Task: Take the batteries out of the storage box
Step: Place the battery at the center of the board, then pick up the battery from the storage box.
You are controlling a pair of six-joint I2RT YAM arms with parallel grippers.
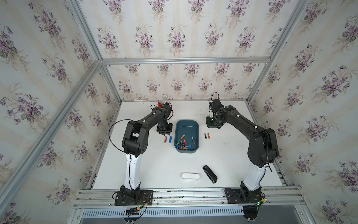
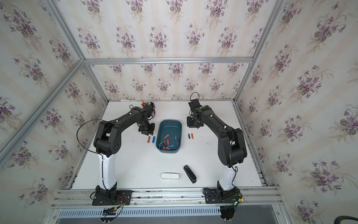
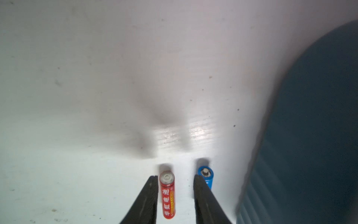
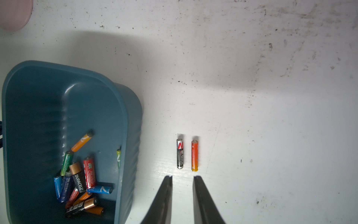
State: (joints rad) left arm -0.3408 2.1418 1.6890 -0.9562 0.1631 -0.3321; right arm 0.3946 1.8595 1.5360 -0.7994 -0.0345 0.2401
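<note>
The dark teal storage box (image 1: 187,126) (image 2: 170,126) (image 4: 38,97) stands mid-table, with several batteries (image 1: 183,145) (image 4: 81,178) heaped at its near end. Left of it on the table lie a red battery (image 1: 165,139) (image 3: 167,195) and a blue battery (image 1: 170,139) (image 3: 206,175). My left gripper (image 1: 164,133) (image 3: 175,177) is open low over them; the red one lies loose between its fingers, the blue one outside them. Right of the box lie a black battery (image 4: 180,153) and an orange battery (image 4: 194,156). My right gripper (image 1: 212,125) (image 4: 182,176) hovers beyond them, slightly open and holding nothing.
A white oblong case (image 1: 190,176) and a black stapler (image 1: 209,174) lie near the table's front edge. A pink cup (image 4: 13,13) with red-handled tools (image 1: 160,105) stands at the back, mostly hidden behind my left arm. The box wall (image 3: 310,135) is close beside my left gripper.
</note>
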